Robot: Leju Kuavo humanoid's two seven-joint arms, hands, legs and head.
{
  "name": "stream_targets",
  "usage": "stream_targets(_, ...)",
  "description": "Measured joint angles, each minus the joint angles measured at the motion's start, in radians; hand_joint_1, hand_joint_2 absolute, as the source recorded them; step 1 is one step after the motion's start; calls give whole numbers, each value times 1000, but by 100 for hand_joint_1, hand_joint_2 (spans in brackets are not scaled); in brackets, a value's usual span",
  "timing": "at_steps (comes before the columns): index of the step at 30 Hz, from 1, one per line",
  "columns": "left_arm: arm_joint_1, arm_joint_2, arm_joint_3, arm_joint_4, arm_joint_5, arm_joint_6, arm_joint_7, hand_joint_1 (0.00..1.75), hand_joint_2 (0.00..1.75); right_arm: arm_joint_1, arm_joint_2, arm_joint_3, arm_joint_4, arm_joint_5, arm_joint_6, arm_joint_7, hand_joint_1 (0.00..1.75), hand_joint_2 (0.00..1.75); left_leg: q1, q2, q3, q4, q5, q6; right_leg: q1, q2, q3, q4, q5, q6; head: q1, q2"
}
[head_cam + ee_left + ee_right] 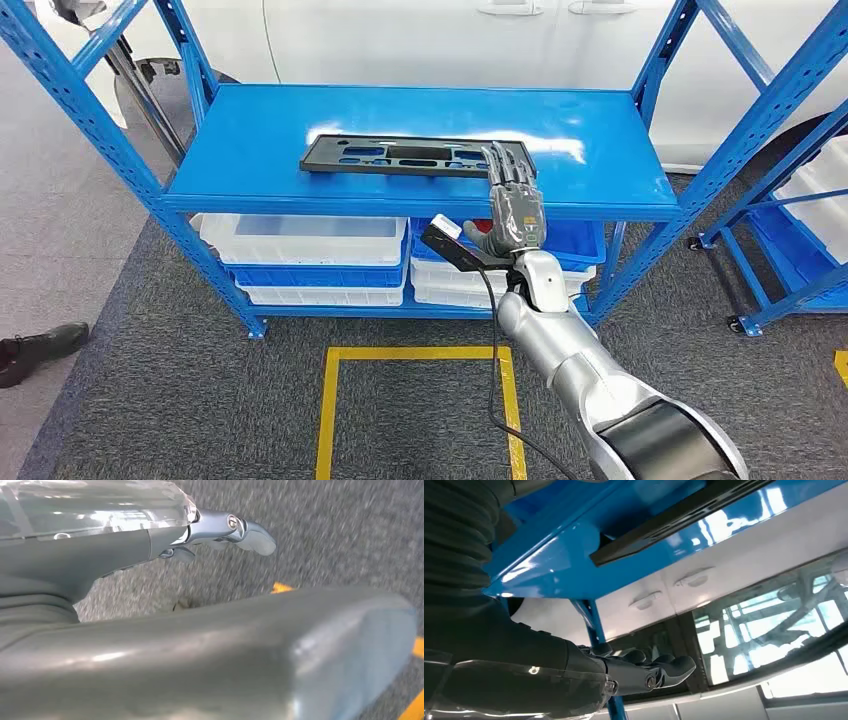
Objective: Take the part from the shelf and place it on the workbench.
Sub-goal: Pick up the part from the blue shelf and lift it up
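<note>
Grey carpet with yellow floor tape (329, 420), a white car behind, and a blue steel shelving rack (250, 130) directly ahead of you. White and blue plastic bins (300, 240) are sitting on the lower tier.

The long flat black plastic part with slotted cut-outs (400, 156) is lying flat on the rack's top shelf, its right end well below the fingertips (508, 158) of your right hand (514, 205). The fingers are reaching upward, straight and spread, clear of that end; nothing is being gripped yet. The thumb is sitting off to the near side, below the shelf lip.

Your left hand (220, 532) is hanging over the carpet; its fingers are extended, not curled.

Handling judgement: the part is looking light, thin and stiff, with a smooth, probably slippery face. Lying flat, it is offering no edge to pinch from above. Consider hooking fingers through a slot or over the far rim, then drawing it toward the shelf edge so the thumb can get underneath. Held by one end, it is likely to droop or swing.
</note>
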Motion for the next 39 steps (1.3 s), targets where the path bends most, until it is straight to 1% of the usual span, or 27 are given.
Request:
stream_targets(2,0,-1,2,0,-2,-1,0,0,0,0,0,-6,1,2,-1,0,0,175,0,0,-15,38,-22,-4,-3,0,9,-6,0,-4,-1,0)
stream_targets(3,-1,-1,3,0,-4,-1,-1,0,0,0,-1,-12,3,5,-2,-1,0,175,1,-1,-37,88,-47,-7,-6,0,17,-11,0,-8,-1,0)
stream_targets(5,0,-1,4,0,-7,-1,-1,0,0,4,-2,-21,7,10,-3,-2,0,175,3,-1,-108,223,-103,-13,-5,0,25,-12,-6,-13,-2,0)
stream_targets(6,2,-1,5,0,-9,-1,-1,0,0,8,-2,-26,8,14,-3,-2,0,175,3,-1,-138,272,-113,-16,-5,1,28,-11,-10,-14,-2,0)
stream_targets(7,3,-1,5,0,-11,-1,-1,0,0,13,-3,-31,9,17,-3,-2,0,175,4,-1,-153,288,-104,-18,-5,2,32,-9,-15,-13,-2,0)
stream_targets(8,3,-1,5,0,-13,-1,-1,0,0,17,-4,-36,9,20,-3,-3,0,175,5,-1,-148,263,-75,-19,-5,3,37,-6,-21,-11,-2,0)
stream_targets(10,4,-1,5,0,-18,-1,0,0,0,22,-6,-47,9,26,-4,-4,0,175,6,0,-94,132,5,-16,-6,5,49,1,-38,-5,-2,0)
stream_targets(11,4,-1,5,0,-21,-1,0,0,0,23,-6,-53,9,29,-4,-6,0,175,5,0,-65,68,28,-13,-4,6,52,5,-45,0,-2,0)
stream_targets(12,3,-1,5,1,-24,-1,0,0,0,24,-7,-59,8,31,-5,-9,0,175,4,-1,-46,28,38,-7,-3,6,53,7,-51,5,-2,0)
stream_targets(13,2,-1,5,1,-26,-1,1,0,0,27,-7,-65,7,33,-6,-15,0,175,2,-2,-38,11,35,0,-1,7,53,9,-53,10,-1,0)
stream_targets(15,1,-1,5,1,-31,-2,2,0,0,38,-7,-76,0,28,-8,-37,0,175,2,-3,-33,5,29,13,1,7,54,13,-54,20,1,0)
stream_targets(17,1,-1,5,1,-38,-2,2,0,0,49,-7,-85,-16,12,-7,-71,0,175,5,-3,-21,-2,25,24,-2,7,43,44,-65,30,5,0)
stream_targets(19,0,-2,5,1,-45,-1,2,0,0,65,-7,-88,-43,-9,-1,-106,0,175,6,-3,-11,-6,20,32,-6,7,-14,145,-106,39,9,0)
stream_targets(21,-2,-2,5,1,-50,-1,2,0,0,93,-7,-88,-73,-26,12,-132,0,175,6,-4,-5,-6,13,35,-9,6,-97,273,-153,46,10,0)
stream_targets(22,-2,-2,5,1,-52,-1,2,0,0,109,-7,-88,-89,-32,19,-140,0,175,6,-5,-1,-6,8,36,-10,6,-126,305,-156,48,10,0)
stream_targets(23,-1,-2,5,1,-53,-1,2,0,0,123,-7,-86,-105,-36,25,-146,0,175,6,-7,6,-6,3,34,-10,6,-133,295,-135,47,10,0)
stream_targets(24,0,-2,5,1,-55,-1,2,0,0,133,-6,-83,-122,-40,32,-150,0,175,6,-7,14,-5,-3,33,-11,6,-120,247,-95,43,10,0)
stream_targets(25,1,-3,5,1,-56,-1,2,0,0,140,-6,-78,-139,-42,37,-153,0,175,6,-8,23,-6,-9,30,-10,6,-95,174,-44,38,10,0)
stream_targets(26,0,-4,6,1,-57,-1,1,0,0,144,-6,-72,-154,-44,41,-156,0,175,5,-8,31,-5,-15,26,-7,5,-68,103,-9,32,10,0)
stream_targets(27,-1,-4,6,1,-58,-1,0,0,0,147,-5,-65,-167,-46,45,-158,0,175,4,-8,35,-5,-20,21,-3,5,-49,52,10,25,10,0)
stream_targets(28,-2,-5,6,1,-58,-1,0,0,0,151,-4,-59,-179,-47,46,-160,0,175,4,-8,38,-5,-24,16,0,5,-38,23,19,19,10,0)
stream_targets(32,-3,-5,6,2,-59,-1,-2,0,0,164,2,-41,-214,-55,54,-165,0,175,3,-6,38,26,-39,-8,-2,5,-19,8,14,-5,9,0)
stream_targets(34,-4,-5,6,2,-62,0,-2,0,0,166,6,-26,-231,-62,65,-175,0,175,5,-5,-3,112,-85,-15,-3,4,-8,5,10,-15,7,0)
stream_targets(36,-4,-6,8,2,-64,2,-3,0,0,177,10,-1,-249,-73,79,-187,0,175,6,-5,-75,237,-138,-21,0,5,-4,5,4,-22,5,0)
stream_targets(37,-3,-6,10,2,-64,2,-3,0,0,186,12,13,-258,-78,84,-191,0,175,6,-5,-101,274,-145,-22,2,5,-2,5,1,-24,6,0)
stream_targets(38,-2,-6,11,2,-64,3,-3,0,0,195,14,26,-267,-82,88,-194,0,175,6,-5,-112,276,-132,-22,3,6,2,6,-3,-24,5,0)
stream_targets(39,-1,-6,12,2,-64,3,-3,0,0,202,15,36,-275,-85,90,-196,0,175,6,-5,-103,239,-99,-21,4,7,8,7,-7,-23,5,0)
